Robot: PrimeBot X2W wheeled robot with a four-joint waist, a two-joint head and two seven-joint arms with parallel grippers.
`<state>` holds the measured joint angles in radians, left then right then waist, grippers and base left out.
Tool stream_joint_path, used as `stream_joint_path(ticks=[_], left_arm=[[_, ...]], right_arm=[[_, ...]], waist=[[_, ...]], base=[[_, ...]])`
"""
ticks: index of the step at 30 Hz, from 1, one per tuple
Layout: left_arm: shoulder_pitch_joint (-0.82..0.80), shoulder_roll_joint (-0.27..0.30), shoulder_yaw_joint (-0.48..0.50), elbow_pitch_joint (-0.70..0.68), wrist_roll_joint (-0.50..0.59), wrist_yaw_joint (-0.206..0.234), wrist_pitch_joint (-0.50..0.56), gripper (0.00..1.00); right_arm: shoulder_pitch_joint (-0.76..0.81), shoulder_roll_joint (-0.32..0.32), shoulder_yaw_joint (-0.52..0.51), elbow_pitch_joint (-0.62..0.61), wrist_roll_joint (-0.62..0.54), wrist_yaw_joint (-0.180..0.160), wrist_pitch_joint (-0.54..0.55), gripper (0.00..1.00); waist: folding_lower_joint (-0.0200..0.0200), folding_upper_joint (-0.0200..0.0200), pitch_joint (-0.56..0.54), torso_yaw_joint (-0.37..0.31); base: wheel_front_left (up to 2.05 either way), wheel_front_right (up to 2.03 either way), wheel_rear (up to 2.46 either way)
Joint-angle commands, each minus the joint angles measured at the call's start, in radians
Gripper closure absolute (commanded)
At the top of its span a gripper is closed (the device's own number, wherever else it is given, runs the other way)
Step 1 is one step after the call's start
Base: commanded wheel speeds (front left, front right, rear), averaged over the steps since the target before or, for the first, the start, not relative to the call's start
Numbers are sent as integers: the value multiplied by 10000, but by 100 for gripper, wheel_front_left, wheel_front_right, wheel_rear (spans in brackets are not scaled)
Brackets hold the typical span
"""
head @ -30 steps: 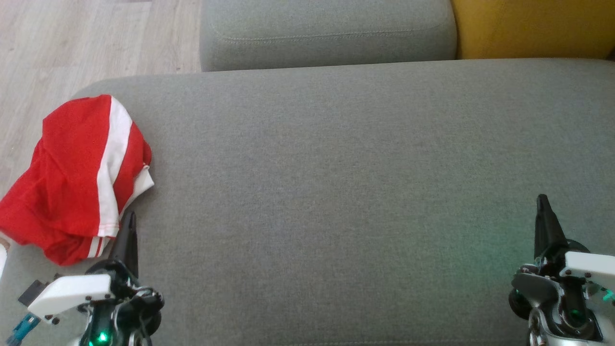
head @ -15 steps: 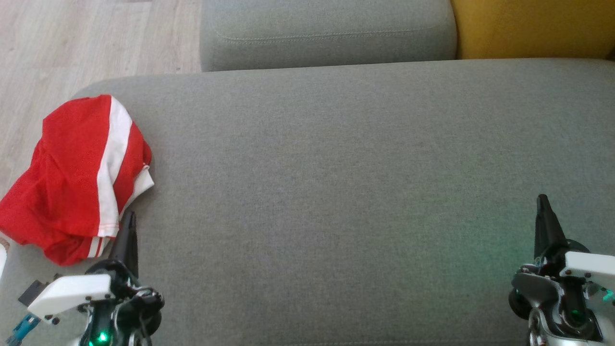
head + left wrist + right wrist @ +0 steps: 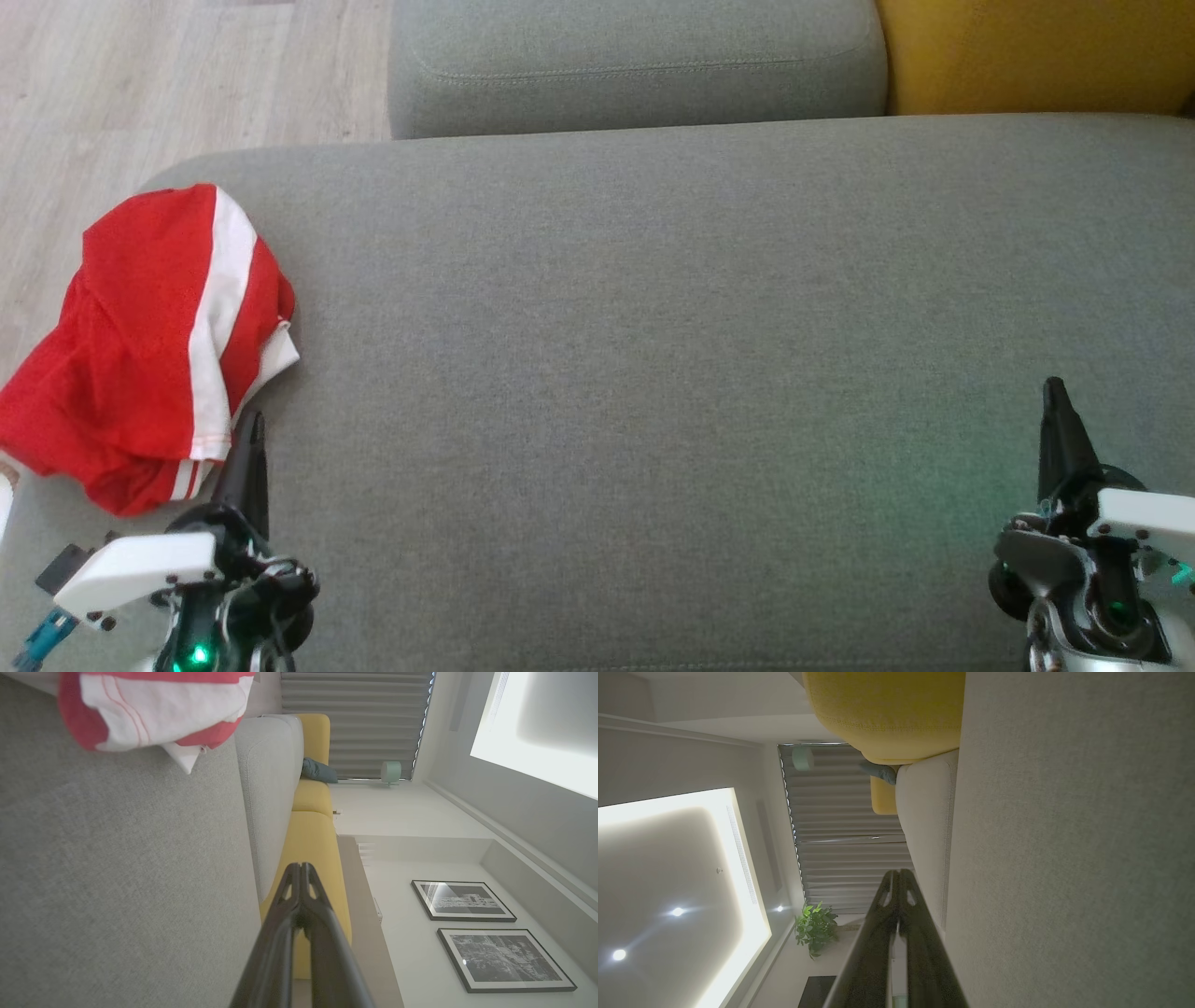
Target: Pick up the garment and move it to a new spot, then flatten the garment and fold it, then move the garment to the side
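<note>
The garment [image 3: 154, 345] is red with white stripes. It lies bunched at the left end of the grey sofa seat [image 3: 653, 355], partly hanging over the edge; in the left wrist view the garment [image 3: 154, 707] shows at the top. My left gripper [image 3: 254, 422] is shut and empty, its tip just below and right of the garment's lower hem. In the left wrist view the left gripper [image 3: 301, 868] has its fingers pressed together. My right gripper [image 3: 1053, 387] is shut and empty at the lower right, far from the garment. The right gripper [image 3: 899, 873] is also closed in its wrist view.
A grey back cushion [image 3: 635, 65] runs along the far side of the seat, with a yellow cushion [image 3: 1036, 51] to its right. Wooden floor [image 3: 140, 84] lies beyond the sofa's left end. Framed pictures [image 3: 462, 900] hang on a wall.
</note>
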<state>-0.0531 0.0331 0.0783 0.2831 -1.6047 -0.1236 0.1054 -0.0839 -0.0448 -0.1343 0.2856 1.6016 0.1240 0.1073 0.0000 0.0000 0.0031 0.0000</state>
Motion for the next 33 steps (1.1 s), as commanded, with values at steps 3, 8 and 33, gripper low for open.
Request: stream_joint_path(ticks=[3, 8, 33], left_arm=[[-548, 171, 350, -383, -43, -71, 75, 100], [-548, 171, 350, -383, -43, -71, 75, 100], [93, -24, -149, 725, 1396, 7, -525, 0]], right_arm=[[-240, -54, 210, -409, 74, 67, 56, 100], [-240, -54, 210, -409, 74, 67, 56, 100], [-30, -67, 485, 512, -1123, -1, -516, 0]], waist=[[0, 0, 0, 0], [0, 0, 0, 0], [0, 0, 28, 6]], base=[[0, 0, 0], [0, 0, 0], [0, 0, 0]])
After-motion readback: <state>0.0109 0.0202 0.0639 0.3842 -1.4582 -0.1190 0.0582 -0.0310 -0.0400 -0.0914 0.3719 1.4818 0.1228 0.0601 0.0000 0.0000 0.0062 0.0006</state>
